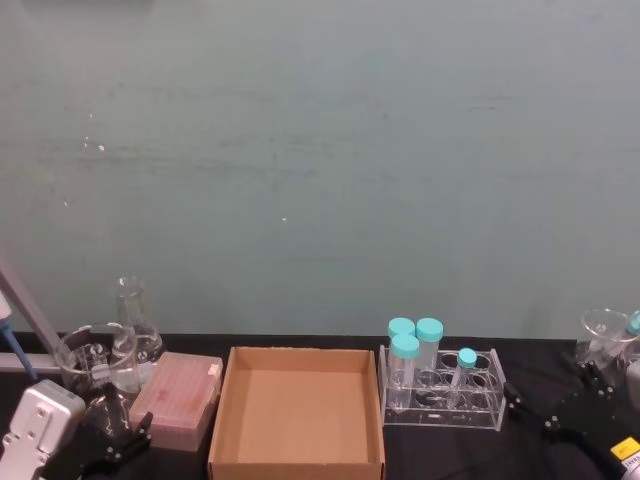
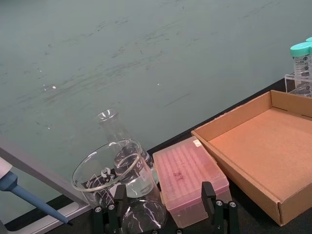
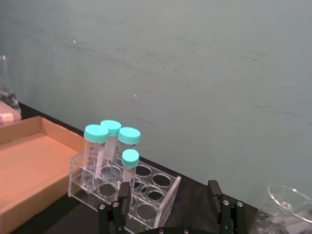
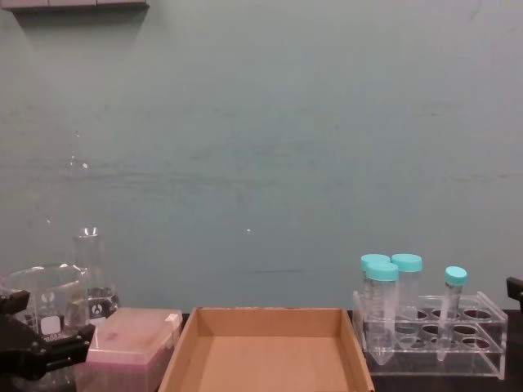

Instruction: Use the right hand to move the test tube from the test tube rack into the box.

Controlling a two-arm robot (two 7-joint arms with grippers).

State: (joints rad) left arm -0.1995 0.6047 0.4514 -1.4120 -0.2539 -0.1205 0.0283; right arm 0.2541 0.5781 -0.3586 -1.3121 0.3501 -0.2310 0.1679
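Right claw (image 3: 168,191) sits low at the right end of the black desk (image 1: 450,455), close to the clear rack (image 1: 487,405). Its 2 fingers are spread wide, with nothing in them. The thin tube (image 1: 463,376) with the small blue-green cap stands straight up in the rack, a little to the right of 3 fat tubes (image 1: 406,366). The brown box (image 1: 298,405) lies just left of the rack. Left claw (image 2: 161,197) is low at the left end, spread wide too, near a glass cup (image 2: 107,170) and a pink box (image 2: 187,175).

left hand (image 2: 164,187) and right hand (image 3: 168,187) gaping low
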